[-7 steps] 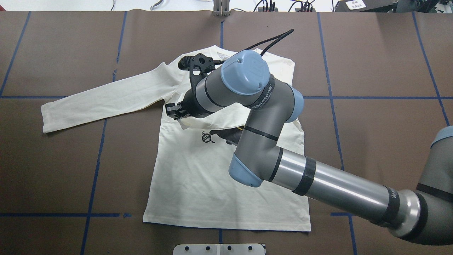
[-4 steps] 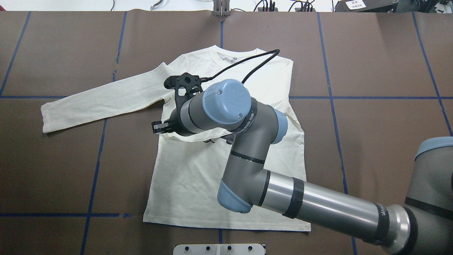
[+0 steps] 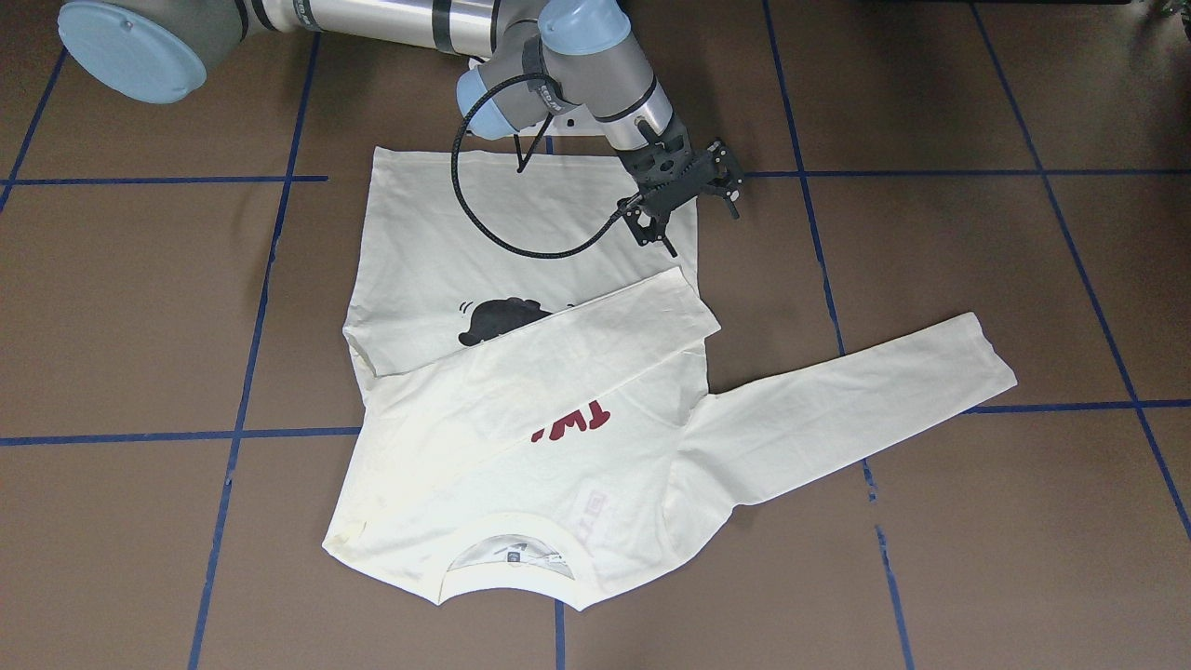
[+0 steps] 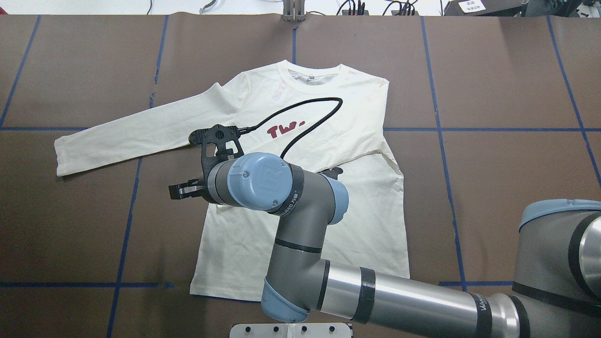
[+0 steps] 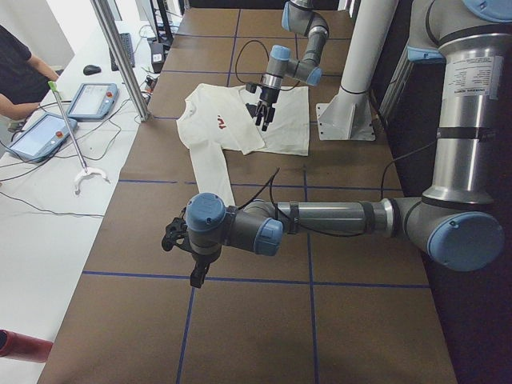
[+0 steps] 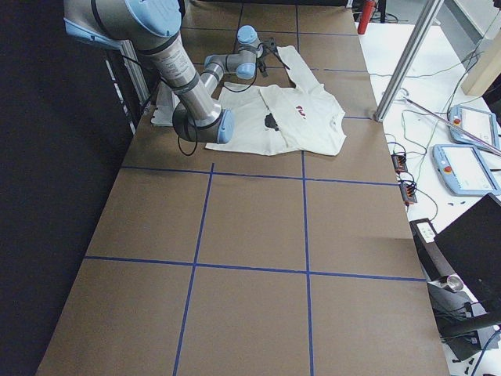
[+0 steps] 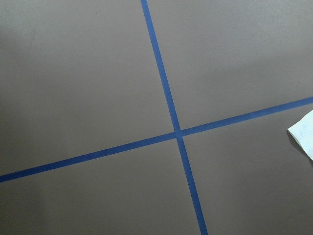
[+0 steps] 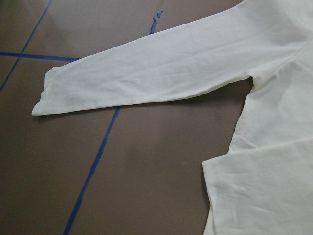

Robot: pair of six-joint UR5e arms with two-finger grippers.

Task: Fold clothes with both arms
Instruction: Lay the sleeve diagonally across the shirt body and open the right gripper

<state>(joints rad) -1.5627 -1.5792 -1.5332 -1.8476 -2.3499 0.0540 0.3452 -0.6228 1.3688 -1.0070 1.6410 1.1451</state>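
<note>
**Surface and room?**
Brown-covered table, gridded in blue tape lines. White bench along the side away from the robot, carrying two pendants and loose cables; a person at its edge. White pedestal on the robot's side, base plate near the garment's hem.

**Arms?**
Right arm stretched in from the robot's right across the lower body of the garment, hiding part of it from overhead. Left arm low over the table, well apart from the garment.

**Garment, position and heading?**
T-shirt flat at mid-table, print side up. Long axis straight away from the robot: hem nearest the robot, collar toward the bench. Outstretched sleeve laid full length toward the robot's left, slanting slightly back toward the robot. Folded sleeve slantwise over the chest, cuff at the opposite side edge, near the armpit of the other.

**Pincers?**
Right gripper just off that same side edge, near the cuff, jaws apart, nothing between them. Left gripper seen only from the table end; apart or together, cannot tell.

**Smaller items?**
Black cable looping from the right wrist above the chest. Red letters "TW" showing beyond the folded sleeve, remainder covered. Black cat print half hidden under the same fold.
</note>
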